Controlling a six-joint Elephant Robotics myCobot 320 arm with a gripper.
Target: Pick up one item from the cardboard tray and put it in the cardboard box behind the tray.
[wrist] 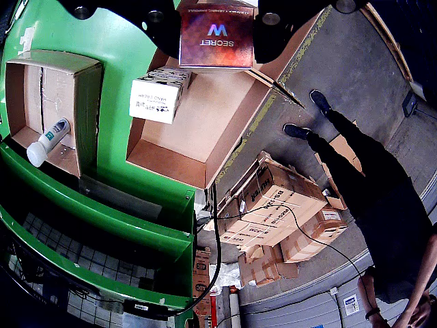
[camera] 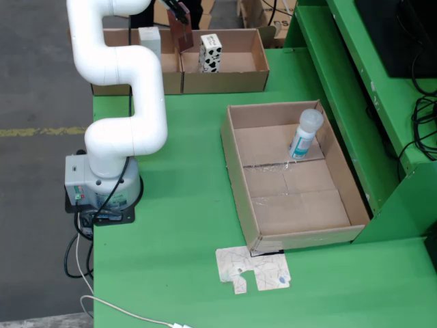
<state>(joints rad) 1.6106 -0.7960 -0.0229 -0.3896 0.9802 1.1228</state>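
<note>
Bottle (camera: pixel 304 134) in cardboard tray (camera: pixel 235 171)

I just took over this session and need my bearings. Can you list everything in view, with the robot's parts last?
cardboard tray: one, brown, on the green table.
bottle: one, white with teal label, at the tray's far end.
cardboard box: two side by side, brown, behind the tray.
spotted carton: one, white and black, upright in the right box.
white carton: one, in the left box.
flat card scrap: one, pale, in front of the tray.
maroon box: one, held by the jaws above the boxes.
arm: one, white.
</note>
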